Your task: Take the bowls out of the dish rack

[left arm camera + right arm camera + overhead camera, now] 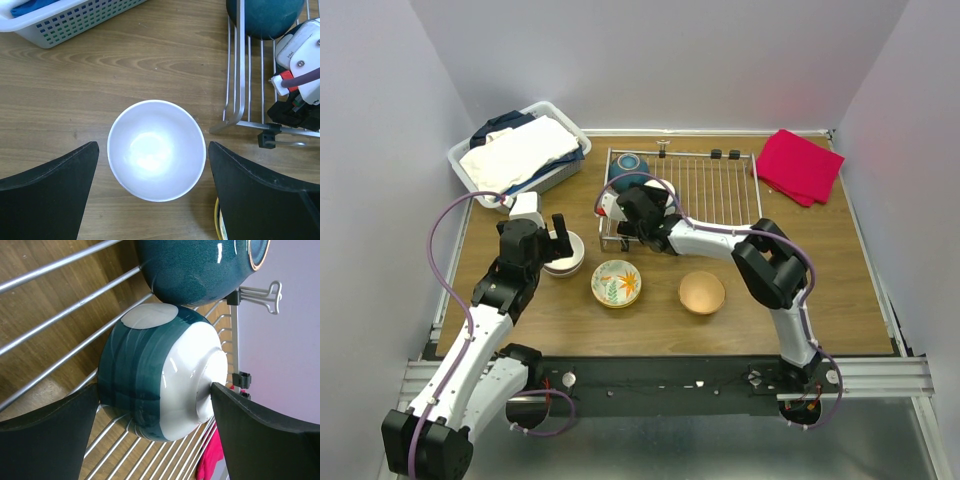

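My left gripper (152,150) is spread wide on both sides of a white bowl (156,165) on the brown wood table (820,270) with pale walls (670,60) around it — my right gripper (154,390), wide too, sits around a teal-and-white bowl (150,365) in the dish rack (715,185).

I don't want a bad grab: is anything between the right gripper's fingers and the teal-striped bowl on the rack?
Nothing visible. The right gripper, open, flanks the teal-striped bowl; the dark teal bowl sits next to it, outside the gap.

Left end effector (152,146), right end effector (155,386): jaws wide.
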You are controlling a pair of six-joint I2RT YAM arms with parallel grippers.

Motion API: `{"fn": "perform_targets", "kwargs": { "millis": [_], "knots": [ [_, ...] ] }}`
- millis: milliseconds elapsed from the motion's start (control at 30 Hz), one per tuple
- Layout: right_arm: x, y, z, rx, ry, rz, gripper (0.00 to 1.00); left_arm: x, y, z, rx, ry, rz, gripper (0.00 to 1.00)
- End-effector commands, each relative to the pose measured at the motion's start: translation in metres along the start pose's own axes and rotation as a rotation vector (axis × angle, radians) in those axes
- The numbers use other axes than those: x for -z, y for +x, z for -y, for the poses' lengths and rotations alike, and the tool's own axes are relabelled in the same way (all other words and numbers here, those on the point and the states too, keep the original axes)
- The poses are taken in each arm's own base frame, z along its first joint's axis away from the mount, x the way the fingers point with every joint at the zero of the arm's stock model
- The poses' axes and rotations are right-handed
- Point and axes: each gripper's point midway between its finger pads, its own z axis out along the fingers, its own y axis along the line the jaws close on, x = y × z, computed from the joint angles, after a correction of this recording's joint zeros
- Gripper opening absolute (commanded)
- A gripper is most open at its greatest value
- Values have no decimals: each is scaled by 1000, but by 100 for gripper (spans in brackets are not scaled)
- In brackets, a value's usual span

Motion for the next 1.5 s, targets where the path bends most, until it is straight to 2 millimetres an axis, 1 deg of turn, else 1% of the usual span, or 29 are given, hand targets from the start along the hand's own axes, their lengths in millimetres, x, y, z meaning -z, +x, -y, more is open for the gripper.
{"fn": "perform_targets", "kwargs": {
  "millis": [0,167,200,267,300,400,500,567,633,767,933,1067,1167,1267,1300,1367,1400,1467],
  "knots": [
    [-20,49,-62,105,-124,-152,97,1,-8,-1,-6,-12,39,99],
    [-13,39,-46,79,-87,-134,88,2,-8,-1,-6,-10,43,99],
    [-8,33,-38,68,-76,-121,84,2,-8,-1,-8,-11,42,99],
    [-4,27,-31,57,-66,-108,80,2,-8,-1,-5,-8,44,99],
    [-2,24,-26,51,-60,-101,75,2,-9,-1,-7,-7,45,99],
    [7,14,-11,28,-37,-79,67,3,-10,1,-5,-2,47,99],
    [15,7,5,-9,-6,-60,61,3,-10,1,-5,2,49,99],
    [21,2,14,-44,9,-44,60,4,-10,1,-5,2,49,99],
    [24,-2,21,-70,13,-29,55,3,-9,2,-7,5,47,99],
    [32,-10,29,-142,17,0,51,4,-9,3,-7,10,46,99],
    [42,-14,39,-216,27,13,48,4,-8,4,-9,17,44,99],
    [50,-21,47,-349,15,43,45,4,-9,9,-8,36,45,99],
    [56,-24,59,-452,7,65,43,4,-7,12,-8,56,38,99],
    [60,-23,70,-560,-5,84,42,3,-5,16,-7,74,33,99],
    [59,-18,76,-594,-3,84,41,3,-6,17,-7,80,32,99],
    [60,-16,78,-673,-23,95,41,2,-4,19,-8,93,27,99],
    [61,-11,87,-712,-17,99,41,2,-4,20,-9,97,25,99],
    [62,-9,88,-806,-52,115,40,2,-3,22,-9,111,23,99]
  ]
}}
